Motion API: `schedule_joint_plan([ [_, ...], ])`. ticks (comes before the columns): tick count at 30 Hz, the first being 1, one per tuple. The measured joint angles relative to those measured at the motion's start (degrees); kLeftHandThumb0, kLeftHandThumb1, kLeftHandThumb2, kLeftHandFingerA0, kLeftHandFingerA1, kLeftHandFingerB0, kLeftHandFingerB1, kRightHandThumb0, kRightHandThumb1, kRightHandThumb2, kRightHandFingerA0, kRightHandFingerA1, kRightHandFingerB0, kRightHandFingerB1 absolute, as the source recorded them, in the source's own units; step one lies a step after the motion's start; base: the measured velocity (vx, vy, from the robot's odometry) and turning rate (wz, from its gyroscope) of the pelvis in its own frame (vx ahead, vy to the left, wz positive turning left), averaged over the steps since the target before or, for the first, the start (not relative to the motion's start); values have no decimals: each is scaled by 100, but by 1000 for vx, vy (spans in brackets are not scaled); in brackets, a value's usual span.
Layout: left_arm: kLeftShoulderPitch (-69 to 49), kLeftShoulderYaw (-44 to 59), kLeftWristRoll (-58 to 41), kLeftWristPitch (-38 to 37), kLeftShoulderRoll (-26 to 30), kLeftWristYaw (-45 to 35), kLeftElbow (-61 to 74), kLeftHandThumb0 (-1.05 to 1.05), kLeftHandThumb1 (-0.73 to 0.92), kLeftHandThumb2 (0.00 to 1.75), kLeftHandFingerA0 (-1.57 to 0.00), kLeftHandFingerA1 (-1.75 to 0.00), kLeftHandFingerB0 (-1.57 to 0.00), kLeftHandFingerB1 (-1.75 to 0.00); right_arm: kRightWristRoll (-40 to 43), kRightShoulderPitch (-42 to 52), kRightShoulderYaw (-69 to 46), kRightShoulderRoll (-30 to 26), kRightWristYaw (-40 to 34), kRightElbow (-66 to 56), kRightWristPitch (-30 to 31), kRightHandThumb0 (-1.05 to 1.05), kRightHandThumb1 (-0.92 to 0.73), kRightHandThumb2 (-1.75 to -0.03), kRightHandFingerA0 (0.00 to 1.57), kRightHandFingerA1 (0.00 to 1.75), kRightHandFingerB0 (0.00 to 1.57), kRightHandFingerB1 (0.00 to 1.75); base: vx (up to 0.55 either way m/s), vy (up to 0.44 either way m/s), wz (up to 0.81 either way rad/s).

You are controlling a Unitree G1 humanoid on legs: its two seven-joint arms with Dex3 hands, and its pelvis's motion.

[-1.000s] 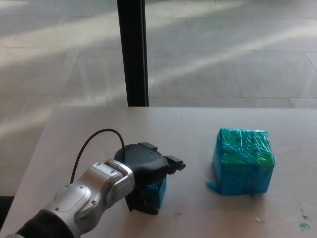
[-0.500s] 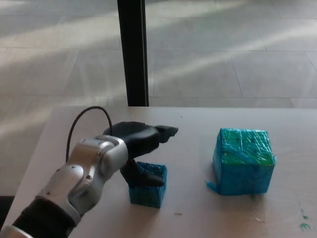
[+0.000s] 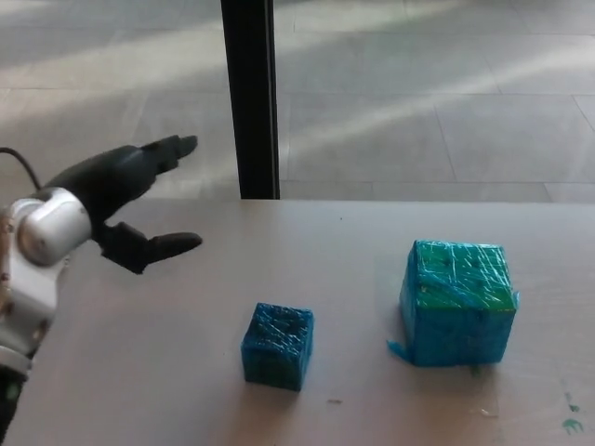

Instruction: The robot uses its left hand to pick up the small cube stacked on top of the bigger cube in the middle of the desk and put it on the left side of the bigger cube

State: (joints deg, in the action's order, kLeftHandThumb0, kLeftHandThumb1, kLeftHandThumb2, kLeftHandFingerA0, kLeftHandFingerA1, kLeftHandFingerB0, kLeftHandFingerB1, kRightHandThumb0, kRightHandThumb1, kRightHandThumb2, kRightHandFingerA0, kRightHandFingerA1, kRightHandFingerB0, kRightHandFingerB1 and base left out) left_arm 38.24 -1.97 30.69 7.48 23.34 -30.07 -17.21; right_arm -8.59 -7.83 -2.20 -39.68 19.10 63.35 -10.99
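The small blue cube (image 3: 277, 346) rests on the desk (image 3: 335, 251), to the left of the bigger teal cube (image 3: 457, 302) and apart from it. My left hand (image 3: 130, 200) hovers well above the desk's left part, up and to the left of the small cube, open, with its fingers spread and nothing in it. The right hand does not show.
A black vertical post (image 3: 249, 98) stands behind the desk's far edge. Beyond it lies a tiled floor (image 3: 418, 93). Small green marks (image 3: 569, 418) dot the desk at the lower right corner.
My left hand has let go of the small cube, lifted off it and drawn back up to the left. The small cube stays on the desk beside the bigger one.
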Motion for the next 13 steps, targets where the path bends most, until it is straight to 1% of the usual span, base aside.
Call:
schedule_joint_plan([
  [1, -168, 206, -73, 5, 82, -18, 50, -86, 52, 95, -4, -52, 0, -10, 0, 0, 0, 0, 0, 0, -1, -65, -37, -72, 88, 95, 70, 71, 0, 0, 0],
  [2, -288, 354, -127, 14, 149, -28, 74, -79, 67, 60, -5, -40, 0, -8, 0, 2, -2, 0, 0, 2, 0, -66, -28, -89, 88, 94, 68, 75, 0, 0, 0],
  [3, -448, 553, -206, 25, 224, -46, 96, -81, 49, 91, -21, -55, 0, -18, 0, 6, -5, 0, 0, 3, 1, -67, -37, -75, 88, 94, 67, 70, 0, 0, 0],
  [4, -530, 650, -248, 31, 273, -58, 99, -82, 51, 95, -13, -54, 0, -14, 0, 9, -6, 0, 0, 3, 0, -67, -39, -73, 89, 94, 67, 70, 0, 0, 0],
  [5, -775, 951, -346, 42, 419, -72, 63, -88, 55, 96, 0, -41, -10, -8, 0, 11, -11, 0, 1, 1, -2, -67, -38, -74, 89, 94, 67, 70, 0, 0, 0],
  [6, -942, 1130, -410, 47, 509, -73, 15, -91, 55, 96, -3, -32, -5, -7, 0, 12, -14, 0, 1, 0, -4, -67, -30, -91, 88, 93, 65, 74, 0, 0, 0],
  [7, -1087, 1279, -460, 45, 582, -73, -39, -97, 58, 97, -5, -26, -10, -3, 0, 11, -14, 0, 1, -4, -6, -66, -40, -73, 89, 95, 67, 70, 0, 0, 0],
  [8, -1304, 1508, -531, 45, 679, -73, -145, -97, 58, 97, -5, -26, -10, -3, -1, 17, -15, 0, 1, -5, -6, -66, -40, -73, 89, 95, 67, 70, 0, 0, 0],
  [10, -1724, 1925, -679, 45, 812, -71, -380, -90, 55, 98, -6, -24, -8, -11, 0, 25, -17, 0, 1, -13, -7, -68, -37, -73, 90, 94, 70, 71, 0, 0, 0],
  [11, -1901, 2094, -732, 45, 846, -65, -470, -90, 55, 98, -6, -24, -8, -11, -1, 28, -18, 0, 1, -11, -8, -68, -37, -73, 90, 94, 70, 71, 0, 0, 0],
  [12, -2156, 2341, -817, 45, 870, -43, -618, -88, 72, 62, -15, -44, 0, -20, -1, 30, -18, 0, 1, -9, -10, -66, -36, -73, 89, 96, 70, 72, 0, 0, 0],
  [13, -2312, 2502, -876, 45, 877, -28, -712, -87, 55, 100, -10, -53, 0, -12, -1, 31, -19, 0, 1, -8, -12, -64, -36, -73, 91, 97, 72, 72, 0, 0, 0],
])
